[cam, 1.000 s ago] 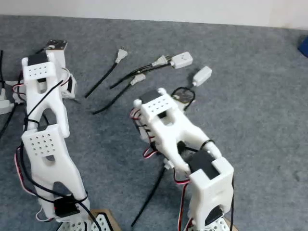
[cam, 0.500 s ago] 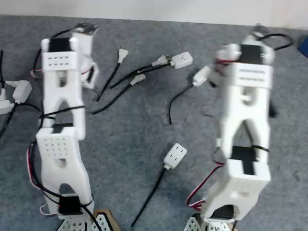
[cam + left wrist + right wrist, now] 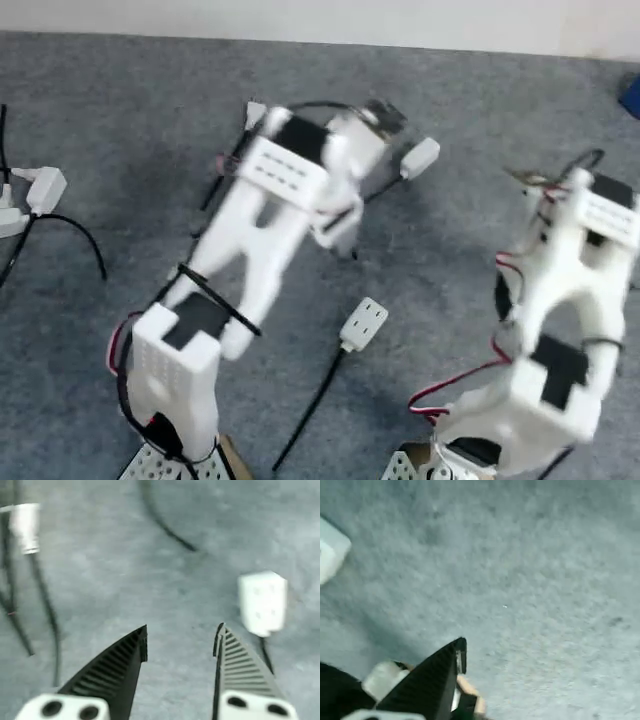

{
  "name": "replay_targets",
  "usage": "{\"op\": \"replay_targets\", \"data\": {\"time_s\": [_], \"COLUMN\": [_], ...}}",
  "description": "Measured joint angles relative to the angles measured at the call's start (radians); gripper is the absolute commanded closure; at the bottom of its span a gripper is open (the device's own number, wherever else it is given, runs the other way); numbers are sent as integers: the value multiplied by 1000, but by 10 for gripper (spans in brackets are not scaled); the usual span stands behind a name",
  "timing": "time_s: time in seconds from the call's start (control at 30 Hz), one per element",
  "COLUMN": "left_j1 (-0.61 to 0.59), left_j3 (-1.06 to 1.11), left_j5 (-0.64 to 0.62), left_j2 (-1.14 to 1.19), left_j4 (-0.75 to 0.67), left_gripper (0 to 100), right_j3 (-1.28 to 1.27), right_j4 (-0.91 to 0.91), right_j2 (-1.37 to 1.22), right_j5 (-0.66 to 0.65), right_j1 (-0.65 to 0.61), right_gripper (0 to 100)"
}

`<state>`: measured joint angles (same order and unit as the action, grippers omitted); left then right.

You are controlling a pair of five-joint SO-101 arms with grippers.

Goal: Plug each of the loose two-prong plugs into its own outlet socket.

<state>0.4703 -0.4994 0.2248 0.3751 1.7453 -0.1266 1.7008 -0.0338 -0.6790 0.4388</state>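
The middle socket block [image 3: 363, 323] lies flat on the grey table [image 3: 120, 90] with its sockets facing up. Its black cord [image 3: 311, 400] trails back between the two arm bases, and everything else here is placed from this block.

Beyond it, farther from the bases, the left arm [image 3: 255, 210] stretches slantwise across the table. The left hand [image 3: 181, 629] hangs above the surface with its jaws partly open and empty.

Just past that hand lies a second socket block [image 3: 420, 157], also beyond the middle one and slightly to the robot's right of it. In the left wrist view the middle block sits close beside one fingertip, not touching it.

A loose plug [image 3: 254, 113] shows beyond the middle block and to the robot's left, partly hidden by the left arm. The left wrist view also catches a blurred white plug [image 3: 25, 527] on dark cords; which plug it is I cannot tell.

Well to the robot's right of the middle block stands the right arm [image 3: 580, 270], bent up over its base. The right hand [image 3: 456, 652] is above bare grey surface, its jaws wide open.

Far to the robot's left of the middle block, near the table's edge, rests a white adapter [image 3: 42, 188] with a curving black cord.
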Motion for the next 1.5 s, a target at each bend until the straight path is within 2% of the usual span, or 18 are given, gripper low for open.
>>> {"op": "replay_targets", "data": {"time_s": [0.07,0.17,0.3,0.43,0.53,0.7,0.9,0.97,1.13,1.37,1.5], "left_j1": [48,120,167,166,181,226,233,232,233,232,239], "left_j3": [41,89,138,187,245,379,476,493,499,523,582], "left_j5": [0,0,-17,-34,-38,-52,-265,-328,-356,-325,-273], "left_j2": [0,0,0,0,0,0,0,0,0,-2,-3], "left_j4": [2,2,-14,-68,-120,-249,-436,-456,-468,-468,-471], "left_gripper": [775,776,776,776,776,769,624,637,683,819,846], "right_j3": [-129,-388,-769,-980,-1019,-1028,-1028,-1028,-1028,-1028,-1028], "right_j4": [-68,-245,-519,-575,-575,-575,-575,-575,-575,-575,-575], "right_j2": [95,241,462,666,753,761,744,744,744,744,744], "right_j5": [-49,-55,68,198,279,334,388,397,405,405,405], "right_j1": [14,-6,-97,-216,-276,-285,-287,-287,-287,-287,-287], "right_gripper": [335,335,335,335,335,335,335,335,335,335,335]}}
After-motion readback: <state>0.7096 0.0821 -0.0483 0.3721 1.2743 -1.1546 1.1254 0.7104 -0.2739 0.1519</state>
